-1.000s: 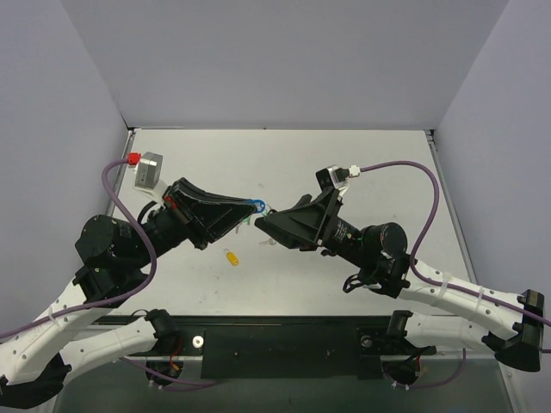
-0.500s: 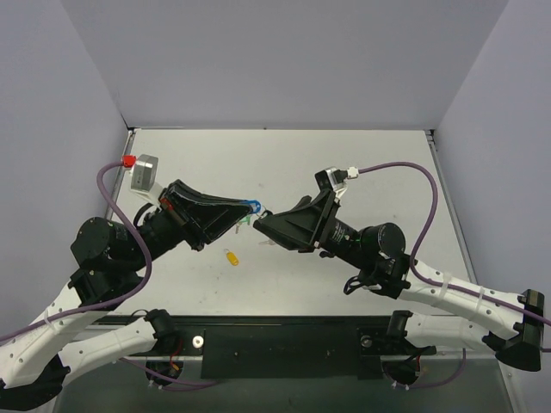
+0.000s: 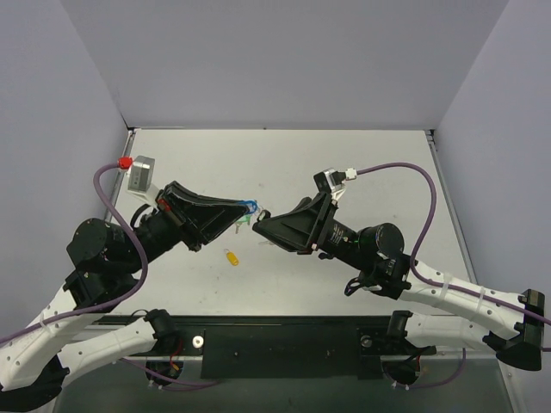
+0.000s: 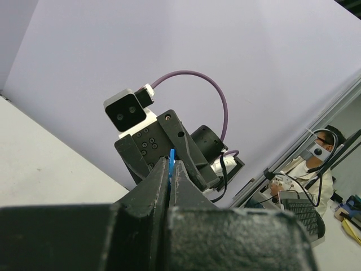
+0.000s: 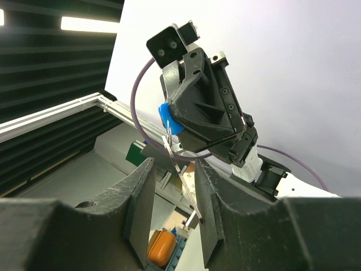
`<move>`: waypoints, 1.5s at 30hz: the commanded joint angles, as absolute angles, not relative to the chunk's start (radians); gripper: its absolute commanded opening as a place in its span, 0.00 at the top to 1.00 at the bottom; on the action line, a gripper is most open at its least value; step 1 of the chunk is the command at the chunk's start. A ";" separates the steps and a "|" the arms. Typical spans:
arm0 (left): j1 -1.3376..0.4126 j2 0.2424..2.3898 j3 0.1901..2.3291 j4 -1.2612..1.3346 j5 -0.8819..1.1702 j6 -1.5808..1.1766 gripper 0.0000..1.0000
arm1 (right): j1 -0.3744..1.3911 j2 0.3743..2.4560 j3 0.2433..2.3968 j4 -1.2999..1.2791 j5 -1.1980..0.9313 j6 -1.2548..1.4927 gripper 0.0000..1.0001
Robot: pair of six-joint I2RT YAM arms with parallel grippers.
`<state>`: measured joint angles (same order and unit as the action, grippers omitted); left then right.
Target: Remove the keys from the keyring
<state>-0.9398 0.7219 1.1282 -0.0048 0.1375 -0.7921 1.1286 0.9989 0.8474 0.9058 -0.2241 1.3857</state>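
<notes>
My left gripper (image 3: 244,209) is shut on the blue tag of the keyring (image 3: 250,205) and holds it above the table. In the left wrist view the tag shows only as a blue sliver (image 4: 171,157) between the closed fingers (image 4: 161,180). In the right wrist view the blue tag (image 5: 167,119) sticks out of the left gripper, and a silver key (image 5: 181,172) hangs from its thin ring (image 5: 170,133). My right gripper (image 5: 173,162) is open. The key blade slants down between its jaws, with its lower end against the right finger (image 5: 210,192). In the top view the right gripper (image 3: 261,222) sits just right of the tag.
A yellow tag (image 3: 231,256) lies on the table below the grippers. A bit of green tag (image 3: 244,221) shows under the left fingers. Grey walls enclose the table (image 3: 284,163) at the back and sides.
Both grippers have barely moved, with the blue tag still held in the left one. The left arm's wrist has pulled back a little.
</notes>
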 commanded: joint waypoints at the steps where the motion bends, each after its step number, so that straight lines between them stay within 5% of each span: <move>1: -0.936 0.707 1.175 0.002 0.120 -0.767 1.00 | 1.138 0.971 0.893 0.960 -0.215 1.365 0.70; 29: -0.936 0.672 1.169 -0.063 0.091 -0.761 1.00 | 1.140 0.986 0.907 0.971 -0.206 1.373 0.74; 41: -0.936 0.650 1.151 -0.045 0.100 -0.762 1.00 | 1.144 0.999 0.920 0.951 -0.213 1.370 0.99; 45: -0.936 0.640 1.149 -0.044 0.101 -0.758 1.00 | 1.146 1.003 0.928 0.928 -0.215 1.364 1.00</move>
<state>-0.9398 0.6567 1.1366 -0.0799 0.1017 -0.7734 1.1343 1.0073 0.8734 0.8841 -0.2142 1.3853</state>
